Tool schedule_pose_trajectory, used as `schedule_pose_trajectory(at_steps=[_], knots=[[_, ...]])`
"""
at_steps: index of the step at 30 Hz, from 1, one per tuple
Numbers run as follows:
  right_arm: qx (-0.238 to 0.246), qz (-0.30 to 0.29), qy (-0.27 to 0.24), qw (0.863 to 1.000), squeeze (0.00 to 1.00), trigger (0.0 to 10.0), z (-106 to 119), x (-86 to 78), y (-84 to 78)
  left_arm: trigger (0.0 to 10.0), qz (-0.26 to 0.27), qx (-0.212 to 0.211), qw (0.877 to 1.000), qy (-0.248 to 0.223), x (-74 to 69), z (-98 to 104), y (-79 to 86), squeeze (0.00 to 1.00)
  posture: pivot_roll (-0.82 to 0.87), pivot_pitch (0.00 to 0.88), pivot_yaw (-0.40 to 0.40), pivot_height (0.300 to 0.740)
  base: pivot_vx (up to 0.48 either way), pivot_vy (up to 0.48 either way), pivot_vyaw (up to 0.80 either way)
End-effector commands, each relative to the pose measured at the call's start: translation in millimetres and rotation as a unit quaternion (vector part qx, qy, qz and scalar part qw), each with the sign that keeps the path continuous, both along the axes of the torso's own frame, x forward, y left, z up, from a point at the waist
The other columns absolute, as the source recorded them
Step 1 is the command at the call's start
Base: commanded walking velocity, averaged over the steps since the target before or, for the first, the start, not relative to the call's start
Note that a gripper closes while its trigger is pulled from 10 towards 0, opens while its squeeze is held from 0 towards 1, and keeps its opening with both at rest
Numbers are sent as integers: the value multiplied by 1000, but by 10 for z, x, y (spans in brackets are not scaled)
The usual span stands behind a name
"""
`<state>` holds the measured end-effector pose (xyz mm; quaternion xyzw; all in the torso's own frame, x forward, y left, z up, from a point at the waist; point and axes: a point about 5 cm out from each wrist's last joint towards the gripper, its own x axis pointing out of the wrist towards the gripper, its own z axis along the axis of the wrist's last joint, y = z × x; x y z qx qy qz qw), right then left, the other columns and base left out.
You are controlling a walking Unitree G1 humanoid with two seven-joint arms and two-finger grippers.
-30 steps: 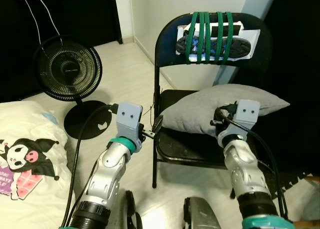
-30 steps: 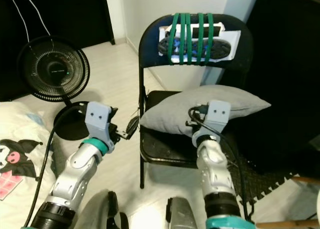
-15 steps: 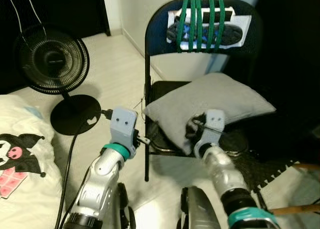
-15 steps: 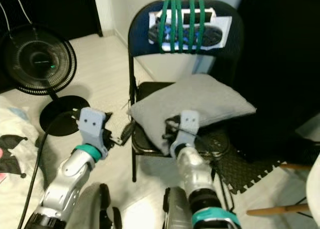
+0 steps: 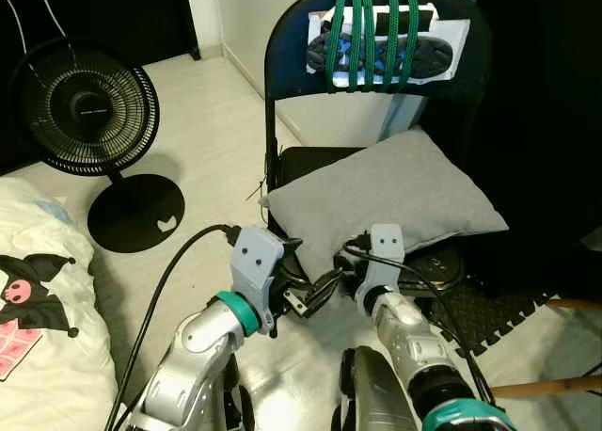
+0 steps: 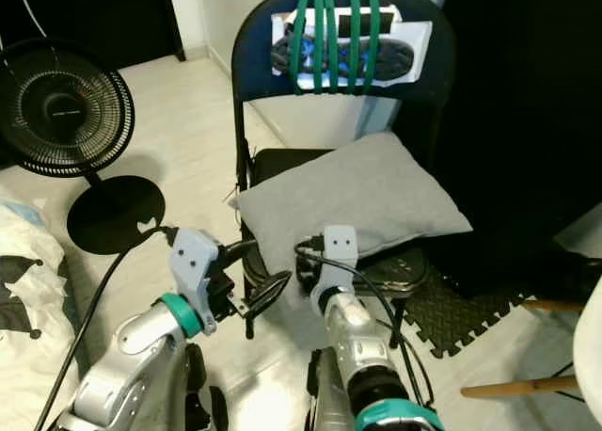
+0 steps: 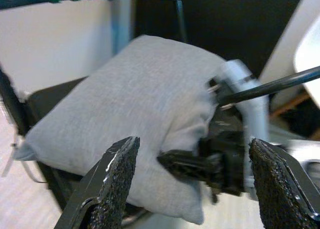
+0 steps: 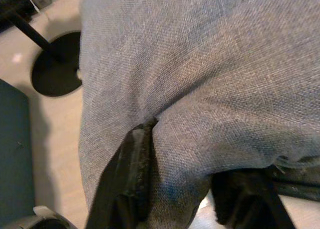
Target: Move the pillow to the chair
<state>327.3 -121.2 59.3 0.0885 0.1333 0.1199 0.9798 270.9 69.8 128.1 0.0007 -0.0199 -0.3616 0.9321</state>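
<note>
Black folding chair (image 5: 282, 83) stands in front, with the grey pillow (image 5: 386, 200) lying on its seat. At 6 o'clock of the pillow, the right gripper (image 8: 185, 189) pinches the front edge between its fingers. Beside it at 9 o'clock, the left gripper (image 7: 187, 184) hangs wide apart, holding nothing.

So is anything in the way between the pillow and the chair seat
Nothing visible. The pillow already lies on the chair seat, its near edge overhanging the front. The right gripper pinches that edge, and the left gripper is open just short of it.
</note>
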Motion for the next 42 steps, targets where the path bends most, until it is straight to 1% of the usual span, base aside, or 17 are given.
schedule_pose_trajectory(at_steps=[1, 6, 7, 9, 10, 13, 16, 17, 27, 29, 34, 36, 38, 39, 40, 41, 42], knots=[[12, 13, -9, 1000, 1000, 10000, 49, -5, 12, 10000, 9, 6, 1000, 4, 10, -41, 33, 0, 35, 165, 42, 604, 0, 0, 0], [-3, 77, 4, 997, 1000, 10000, 73, -88, 91, 10000, 10, 3, 1000, 3, 38, -17, 46, 0, 27, 153, 47, 604, 0, 0, 0], [-15, 90, 2, 996, 39, 10000, 79, -115, 106, 10000, 8, 2, 1000, 3, 44, -10, 45, 0, 22, 142, 49, 604, 0, 0, 0], [-18, 100, -4, 995, 0, 10000, 106, -155, 104, 10000, 5, 2, 1000, 2, 53, 1, 38, 0, 22, 137, 50, 604, 0, 0, 0], [-14, 104, -7, 994, 1000, 10000, 133, -192, 88, 10000, 4, 2, 1000, 0, 62, 10, 36, 0, 21, 133, 50, 604, 0, 0, 0], [-10, 106, -9, 994, 1000, 10000, 152, -218, 76, 10000, 3, 2, 1000, -2, 69, 15, 34, 0, 21, 133, 50, 604, 0, 0, 0], [-40, 123, 15, 992, 1000, 10000, 137, -310, 27, 10000, 5, 3, 1000, -6, 82, 15, 42, 0, 20, 117, 53, 604, 0, 0, 0], [-54, 132, 21, 990, 0, 10000, 133, -361, -5, 10000, 8, 6, 1000, -4, 82, 10, 38, 0, 20, 117, 53, 604, 0, 0, 0], [-55, 114, 31, 991, 0, 10000, 155, -647, -211, 10000, 34, 21, 999, 3, 103, -54, 72, 0, 18, 82, 64, 604, 0, 0, 0], [-55, 114, 31, 991, 0, 10000, 155, -647, -211, 10000, 34, 21, 999, 3, 103, -54, 72, 0, 18, 82, 64, 604, 0, 0, 0], [-31, 117, -7, 993, 0, 10000, 361, -722, -247, 10000, 88, 34, 995, 12, 178, -97, 189, 0, 12, 37, 70, 604, 0, 0, 0], [-1, 82, -51, 995, 0, 10000, 573, -649, -308, 10000, 203, 27, 978, 39, 294, -177, 429, 0, -9, 10, 69, 604, 0, 0, 0], [-1, 82, -51, 995, 0, 10000, 573, -649, -308, 10000, 203, 27, 978, 39, 294, -177, 429, 0, -9, 10, 69, 604, 0, 0, 0], [5, 69, -64, 996, 0, 10000, 632, -620, -330, 10000, 245, 17, 968, 52, 326, -209, 515, 0, -9, 10, 69, 604, 0, 0, 0], [5, 69, -64, 996, 0, 10000, 632, -620, -330, 10000, 245, 17, 968, 52, 326, -209, 515, 0, -9, 10, 69, 604, 0, 0, 0], [14, 53, -72, 996, 0, 10000, 622, -510, -293, 10000, 319, 2, 942, 100, 378, -332, 631, 0, 0, 0, 63, 604, 0, 0, 0], [10, 48, -70, 996, 0, 10000, 599, -470, -273, 10000, 332, 1, 937, 110, 386, -364, 642, 0, 0, 0, 63, 604, 0, 0, 0]])
